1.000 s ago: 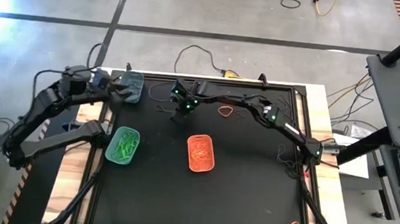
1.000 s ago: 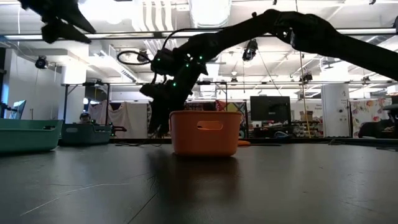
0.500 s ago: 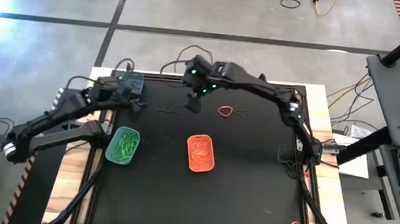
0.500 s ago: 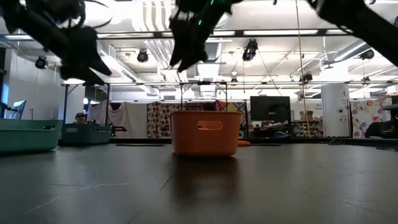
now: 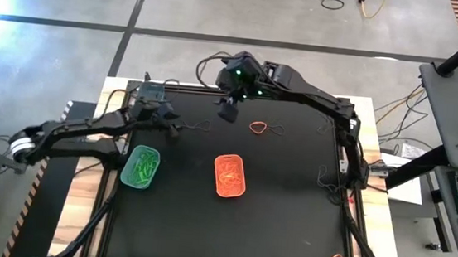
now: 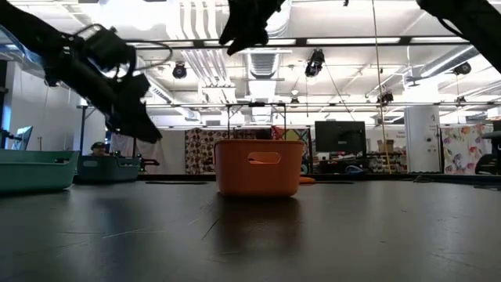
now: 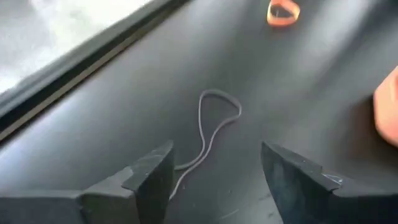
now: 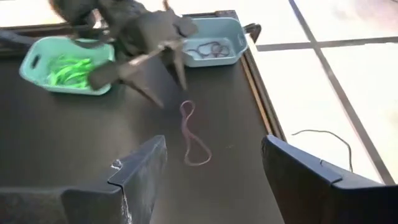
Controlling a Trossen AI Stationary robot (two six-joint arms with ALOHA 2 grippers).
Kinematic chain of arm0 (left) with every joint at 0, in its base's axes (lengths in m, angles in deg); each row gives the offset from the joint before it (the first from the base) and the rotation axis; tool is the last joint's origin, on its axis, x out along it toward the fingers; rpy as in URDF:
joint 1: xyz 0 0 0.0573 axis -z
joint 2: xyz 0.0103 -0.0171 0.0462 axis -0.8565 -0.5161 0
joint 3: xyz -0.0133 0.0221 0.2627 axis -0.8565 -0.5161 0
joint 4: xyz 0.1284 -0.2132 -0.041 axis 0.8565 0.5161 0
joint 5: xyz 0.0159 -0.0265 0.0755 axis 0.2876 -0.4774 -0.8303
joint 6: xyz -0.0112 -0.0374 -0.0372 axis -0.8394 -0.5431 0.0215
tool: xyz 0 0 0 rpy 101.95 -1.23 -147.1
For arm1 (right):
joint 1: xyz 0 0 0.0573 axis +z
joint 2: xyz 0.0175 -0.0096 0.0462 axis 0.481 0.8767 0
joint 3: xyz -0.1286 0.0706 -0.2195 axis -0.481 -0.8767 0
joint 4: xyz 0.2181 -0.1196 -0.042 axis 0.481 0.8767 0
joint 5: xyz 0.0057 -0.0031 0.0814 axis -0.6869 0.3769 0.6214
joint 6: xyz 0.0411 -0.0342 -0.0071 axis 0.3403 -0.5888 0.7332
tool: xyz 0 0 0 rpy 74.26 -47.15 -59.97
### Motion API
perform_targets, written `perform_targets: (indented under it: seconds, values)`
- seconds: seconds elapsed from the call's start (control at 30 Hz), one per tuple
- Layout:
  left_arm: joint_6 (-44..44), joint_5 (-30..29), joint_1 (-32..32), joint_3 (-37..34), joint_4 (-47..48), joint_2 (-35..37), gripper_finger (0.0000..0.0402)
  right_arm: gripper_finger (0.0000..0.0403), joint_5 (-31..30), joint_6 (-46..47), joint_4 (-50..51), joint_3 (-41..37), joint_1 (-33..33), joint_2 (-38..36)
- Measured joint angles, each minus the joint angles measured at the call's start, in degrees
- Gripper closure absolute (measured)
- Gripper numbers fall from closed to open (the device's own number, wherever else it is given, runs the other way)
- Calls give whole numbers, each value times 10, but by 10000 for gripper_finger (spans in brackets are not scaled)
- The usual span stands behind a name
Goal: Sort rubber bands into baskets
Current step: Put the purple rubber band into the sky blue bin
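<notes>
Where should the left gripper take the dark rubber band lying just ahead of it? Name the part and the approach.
Take the dark rubber band at its narrow waist, where the two strands run close together. It lies flat and stretched long on the black mat, so there is no raised edge to catch. Bring the open left gripper straight down with a finger on either side of the strands, probably pressing to the mat before closing.
</notes>
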Motion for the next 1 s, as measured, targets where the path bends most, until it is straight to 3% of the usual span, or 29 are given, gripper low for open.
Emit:
perform_targets:
  seconds: [0.37,0.5,0.7,0.83,1.0]
  values:
    - [34,-5,16,2,-140,-178,196,154,-59,50,81,0,57,-57]
    - [91,-26,32,9,-164,-242,196,153,-59,65,83,0,68,-63]
    - [76,-41,31,39,-203,-332,204,154,-60,66,96,0,68,-64]
    - [35,-28,31,65,-210,-383,250,154,-60,54,110,0,66,-64]
    - [1,-30,31,75,-239,-433,354,155,-68,46,129,0,61,-64]
